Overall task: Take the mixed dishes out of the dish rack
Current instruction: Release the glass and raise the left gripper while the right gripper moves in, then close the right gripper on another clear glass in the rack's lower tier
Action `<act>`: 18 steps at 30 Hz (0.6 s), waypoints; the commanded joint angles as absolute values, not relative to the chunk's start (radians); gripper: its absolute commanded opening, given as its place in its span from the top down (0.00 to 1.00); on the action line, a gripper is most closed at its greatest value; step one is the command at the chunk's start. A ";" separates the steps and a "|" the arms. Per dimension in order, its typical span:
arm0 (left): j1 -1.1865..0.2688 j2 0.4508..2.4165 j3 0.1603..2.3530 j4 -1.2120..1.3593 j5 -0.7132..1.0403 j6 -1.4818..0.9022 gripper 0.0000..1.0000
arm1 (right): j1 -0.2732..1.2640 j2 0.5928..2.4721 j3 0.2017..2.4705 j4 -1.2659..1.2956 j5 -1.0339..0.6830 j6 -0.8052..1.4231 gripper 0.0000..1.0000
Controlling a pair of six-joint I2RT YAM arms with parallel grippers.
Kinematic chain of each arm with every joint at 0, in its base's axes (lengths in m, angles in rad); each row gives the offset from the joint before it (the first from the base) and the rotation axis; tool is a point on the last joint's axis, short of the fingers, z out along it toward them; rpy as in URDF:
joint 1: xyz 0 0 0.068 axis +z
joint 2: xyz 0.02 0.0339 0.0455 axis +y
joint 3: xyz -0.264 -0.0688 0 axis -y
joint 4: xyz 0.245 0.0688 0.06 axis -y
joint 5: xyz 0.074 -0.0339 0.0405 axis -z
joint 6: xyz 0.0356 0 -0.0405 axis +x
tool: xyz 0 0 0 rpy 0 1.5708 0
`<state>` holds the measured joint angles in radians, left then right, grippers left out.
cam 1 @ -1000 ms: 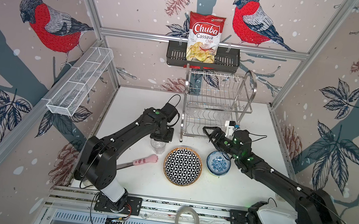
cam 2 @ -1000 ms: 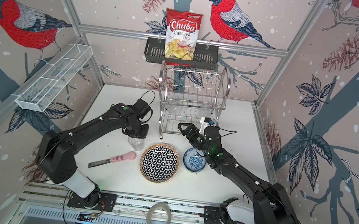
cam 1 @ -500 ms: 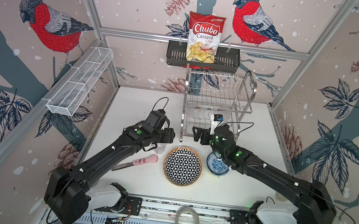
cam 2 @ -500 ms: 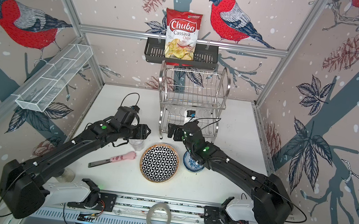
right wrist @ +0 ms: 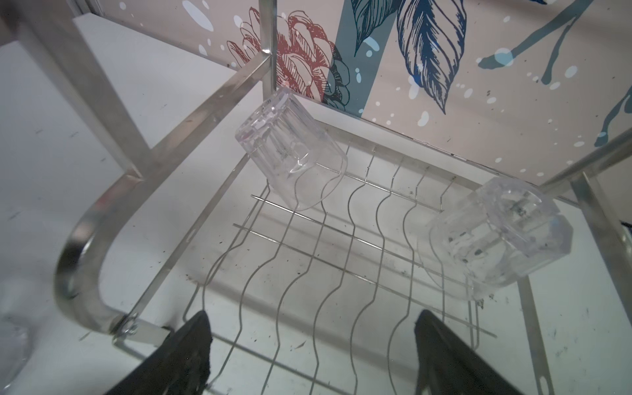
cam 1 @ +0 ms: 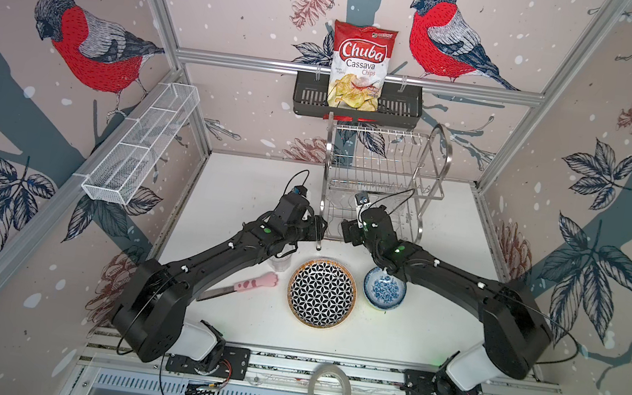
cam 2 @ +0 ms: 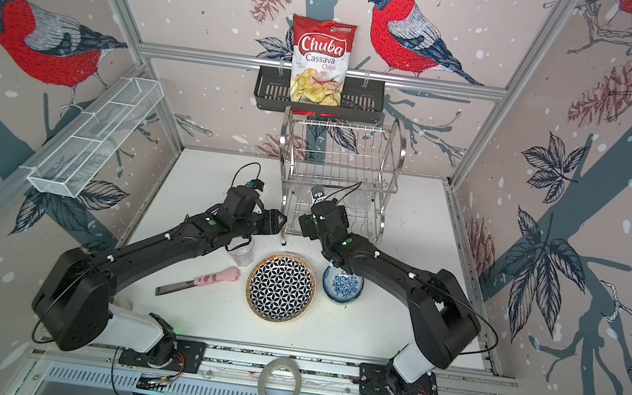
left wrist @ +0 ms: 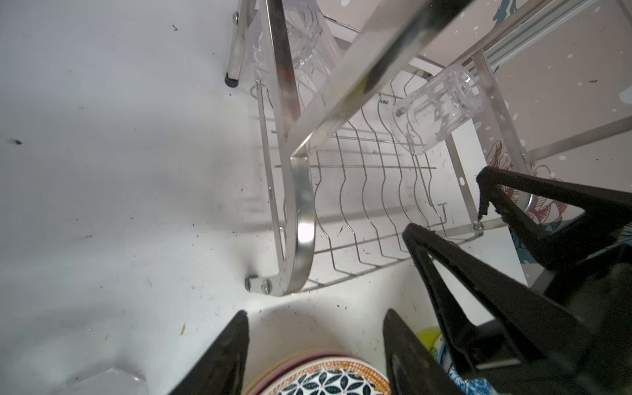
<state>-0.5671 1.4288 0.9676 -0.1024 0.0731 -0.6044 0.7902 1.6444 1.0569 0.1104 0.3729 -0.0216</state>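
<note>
Nearest, the plate (cam 1: pixel 322 292), bowl (cam 1: pixel 384 290) and one glass (cam 2: pixel 242 253) stand on the surface (cam 1: pixel 249 181). Beyond, the left tool (left wrist: pixel 316 313) and right tool (right wrist: pixel 313 314) gape empty before the rack (cam 1: pixel 384 174), whose lower shelf holds two tilted glasses (right wrist: pixel 290 150).

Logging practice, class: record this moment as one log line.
dish rack: two glasses | table: plate stack, bowls, glass | both jaws open, empty
</note>
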 commanded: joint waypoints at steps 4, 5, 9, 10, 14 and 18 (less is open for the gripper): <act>-0.575 1.485 0.992 -0.063 0.048 -0.584 0.45 | 0.784 1.773 1.174 0.088 0.320 -0.197 0.06; -0.575 1.492 0.992 -0.062 0.047 -0.583 0.45 | 0.783 1.791 1.187 0.089 0.325 -0.210 0.05; -0.578 1.528 1.039 -0.070 0.035 -0.574 0.49 | 0.776 1.866 1.240 0.110 0.343 -0.260 0.03; -0.579 1.536 1.047 -0.073 0.032 -0.571 0.50 | 0.772 1.882 1.253 0.114 0.349 -0.269 0.02; -0.585 1.558 1.067 -0.080 0.018 -0.559 0.53 | 0.760 1.931 1.285 0.143 0.364 -0.295 0.00; -0.588 1.581 1.090 -0.102 0.000 -0.545 0.55 | 0.754 1.959 1.306 0.174 0.375 -0.324 0.01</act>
<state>-0.5838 1.5711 1.0733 -0.1204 -0.0010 -0.5678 0.7555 1.9480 1.2881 0.1181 0.3695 -0.2909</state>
